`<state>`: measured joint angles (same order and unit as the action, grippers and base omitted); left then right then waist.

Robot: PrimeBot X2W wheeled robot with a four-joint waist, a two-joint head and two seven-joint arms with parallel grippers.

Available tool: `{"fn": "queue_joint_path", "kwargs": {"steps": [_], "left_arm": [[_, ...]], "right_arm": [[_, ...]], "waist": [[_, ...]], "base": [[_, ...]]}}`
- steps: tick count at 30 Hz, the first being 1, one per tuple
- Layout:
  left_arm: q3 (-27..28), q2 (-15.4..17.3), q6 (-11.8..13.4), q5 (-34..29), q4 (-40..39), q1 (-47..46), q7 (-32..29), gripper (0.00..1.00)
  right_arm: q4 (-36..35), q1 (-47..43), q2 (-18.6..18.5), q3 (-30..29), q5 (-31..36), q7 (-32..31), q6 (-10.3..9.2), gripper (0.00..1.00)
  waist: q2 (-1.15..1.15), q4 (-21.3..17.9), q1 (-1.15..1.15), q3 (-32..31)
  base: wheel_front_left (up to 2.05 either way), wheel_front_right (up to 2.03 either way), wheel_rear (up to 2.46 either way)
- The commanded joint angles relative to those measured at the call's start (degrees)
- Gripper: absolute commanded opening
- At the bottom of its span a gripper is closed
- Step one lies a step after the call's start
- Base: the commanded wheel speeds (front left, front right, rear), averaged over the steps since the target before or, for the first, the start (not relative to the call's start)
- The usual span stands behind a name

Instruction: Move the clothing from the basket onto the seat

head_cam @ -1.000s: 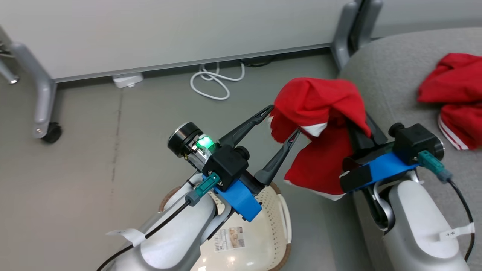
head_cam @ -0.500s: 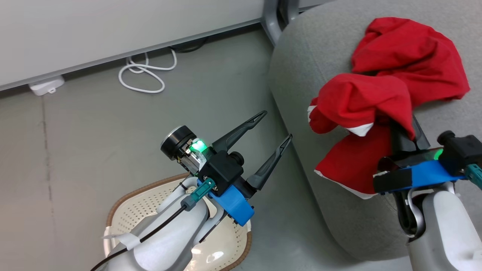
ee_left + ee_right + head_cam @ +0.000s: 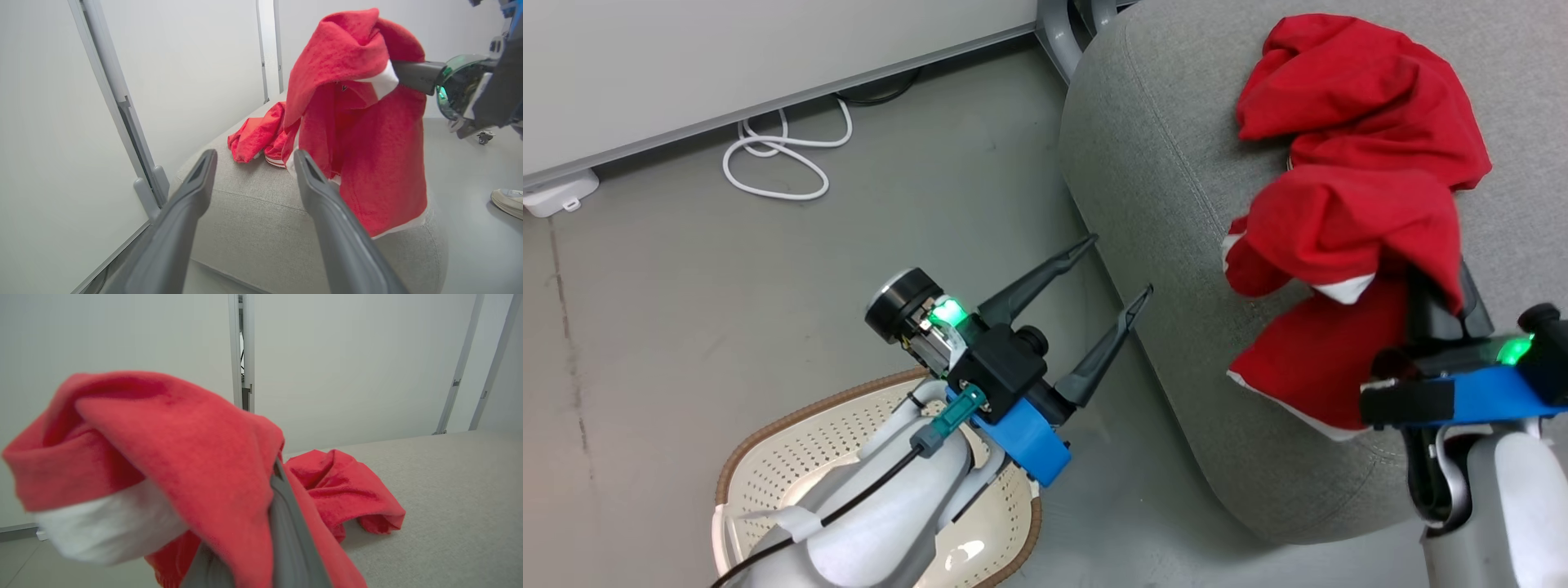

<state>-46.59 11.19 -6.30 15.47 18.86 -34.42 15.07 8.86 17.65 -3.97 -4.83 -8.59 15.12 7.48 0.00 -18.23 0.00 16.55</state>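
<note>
A bright red garment with white trim [image 3: 1331, 245] hangs draped over my right gripper [image 3: 1437, 278], which is shut on it above the front part of the light grey seat [image 3: 1168, 204]. The right wrist view has this cloth [image 3: 184, 457] bunched around the closed fingers [image 3: 286, 522]. Another red garment [image 3: 1347, 90] lies crumpled on the seat just behind. My left gripper [image 3: 1119, 265] stands open and holds nothing, above the floor beside the seat's edge. The cream basket [image 3: 792, 425] with its brown rim sits below my left arm, which hides much of it.
A coiled white cable [image 3: 776, 155] and a white power strip [image 3: 556, 192] lie on the grey floor by the partition wall. A grey partition leg [image 3: 1062, 24] stands behind the seat. A person's shoe [image 3: 506, 200] is on the floor past the seat.
The head camera has swung right, bringing the seat toward the centre. My right gripper has carried the red garment from beside the seat to over it. The open left fingers no longer touch the cloth.
</note>
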Motion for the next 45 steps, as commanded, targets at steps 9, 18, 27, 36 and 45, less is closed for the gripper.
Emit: {"fn": "queue_joint_path", "kwargs": {"steps": [9, 18, 27, 36, 45], "left_arm": [[1.7, 2.0, 1.3, -1.4, -1.8, -3.9, -0.2, 1.0], [1.1, 2.0, 1.0, -3.1, -3.7, -9.3, -1.6, 1.0], [0.8, 3.0, 1.1, -4.4, -4.3, -12.7, -2.1, 1.0], [0.1, 2.7, 1.2, -4.1, -3.7, -13.2, -1.5, 1.0], [0.9, 2.9, 2.4, -2.8, -1.9, -11.0, -0.5, 1.0]], "right_arm": [[-3.1, 16.1, -3.4, -5.8, -0.4, 0.0, 0.02, 0.0], [2.7, 35.6, -13.7, -17.2, -2.9, 0.0, 0.02, 0.0], [18.0, 41.0, -19.7, -18.3, -4.5, 0.0, 0.02, 0.0], [33.2, 38.1, -17.4, -17.9, -5.4, 0.0, 0.02, 0.0], [30.3, 32.0, -15.7, -18.5, -5.5, 0.0, 0.02, 1.0]], "waist": [[0.0, 2.0, 0.0, 6.2], [0.0, 6.1, 0.0, 17.3], [0.0, 6.7, 0.0, 25.2], [0.0, 6.7, 0.0, 26.4], [0.0, 6.7, 0.0, 21.6]], "base": [[0.0, 0.0, 0.0], [0.0, 0.0, 0.0], [0.0, 0.0, 0.0], [0.0, 0.0, 0.0], [0.0, 0.0, 0.0]]}}
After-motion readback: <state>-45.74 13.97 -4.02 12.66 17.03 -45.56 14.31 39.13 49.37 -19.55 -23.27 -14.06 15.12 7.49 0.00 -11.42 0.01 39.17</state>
